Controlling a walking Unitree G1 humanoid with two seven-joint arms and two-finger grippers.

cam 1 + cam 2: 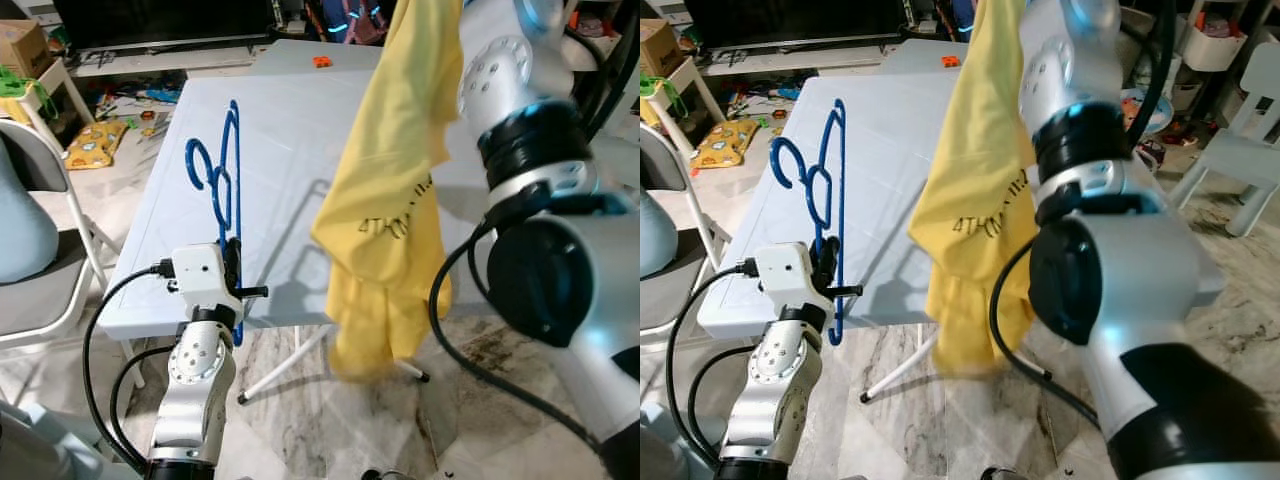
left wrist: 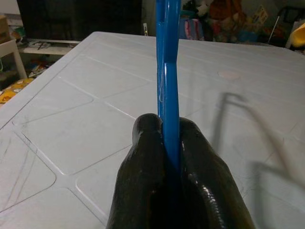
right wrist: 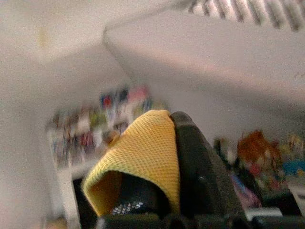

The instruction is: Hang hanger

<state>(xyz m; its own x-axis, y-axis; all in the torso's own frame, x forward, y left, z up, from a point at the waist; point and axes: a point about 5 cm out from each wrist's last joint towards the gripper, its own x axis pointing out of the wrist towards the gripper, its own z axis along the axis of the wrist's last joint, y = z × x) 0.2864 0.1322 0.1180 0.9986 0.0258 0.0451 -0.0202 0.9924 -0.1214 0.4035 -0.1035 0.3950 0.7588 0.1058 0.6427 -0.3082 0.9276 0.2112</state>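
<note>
Blue hanger pinched upright, yellow shirt held aloft.

The left gripper was clamped on the blue hanger at its sloping shoulder, above the white table: light, stiff, slippery plastic. The right gripper was clenched on the limp yellow shirt, which hung over the table's near edge.

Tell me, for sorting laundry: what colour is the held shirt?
Yellow shirt with dark lettering, clearest in right eye view.

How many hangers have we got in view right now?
1: the blue hanger, held upright over the white table by the left claw, shut on its sloping shoulder. The yellow shirt in the right claw could hide another.
</note>
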